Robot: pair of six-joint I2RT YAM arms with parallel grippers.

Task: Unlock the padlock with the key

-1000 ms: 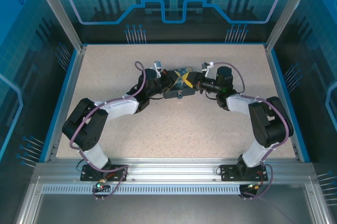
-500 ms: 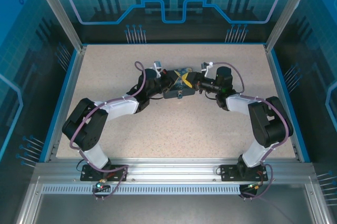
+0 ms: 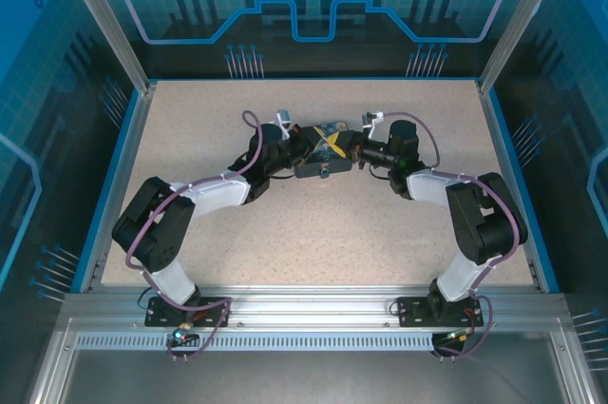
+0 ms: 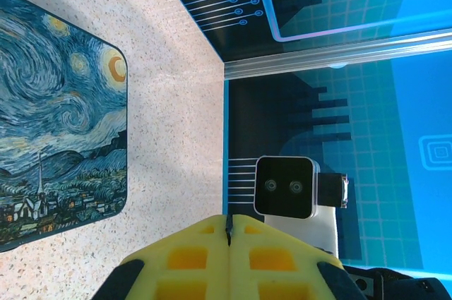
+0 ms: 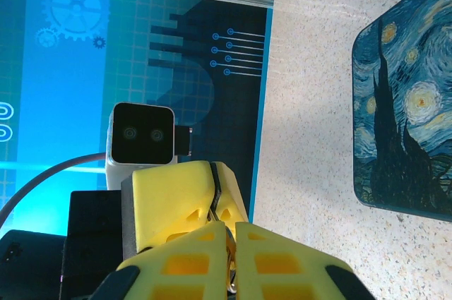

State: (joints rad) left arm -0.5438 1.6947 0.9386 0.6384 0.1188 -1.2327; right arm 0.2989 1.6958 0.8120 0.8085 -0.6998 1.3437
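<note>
Padlock (image 3: 324,173) was hard to make out from above: the best guess was the tiny pale speck on the near side of the painted box (image 3: 312,164), which sat on the table (image 3: 285,233) near its middle. Over that box the left gripper (image 3: 316,144) and the right gripper (image 3: 342,145) met tip to tip, with their yellow fingers crowded together. From the left wrist, the left gripper (image 4: 228,233) was clenched, its fingers (image 4: 183,258) flat against each other with no gap and nothing visibly pinched between them. The painted box (image 4: 56,123) lay off to one side, apart from the fingers. From the right wrist, the right gripper (image 5: 229,243) was likewise clenched, its tips touching those of the left gripper (image 5: 212,194), with the painted box (image 5: 409,102) well apart. A thin grey sliver (image 5: 229,282) showed in the seam between its fingers. That might have been the key, but it could not be told. Judged from all this, the key was not yet in the lock and no opened shackle was seen. Carrying the key down to the lock, pushing it in and turning it all appeared left to do.
</note>
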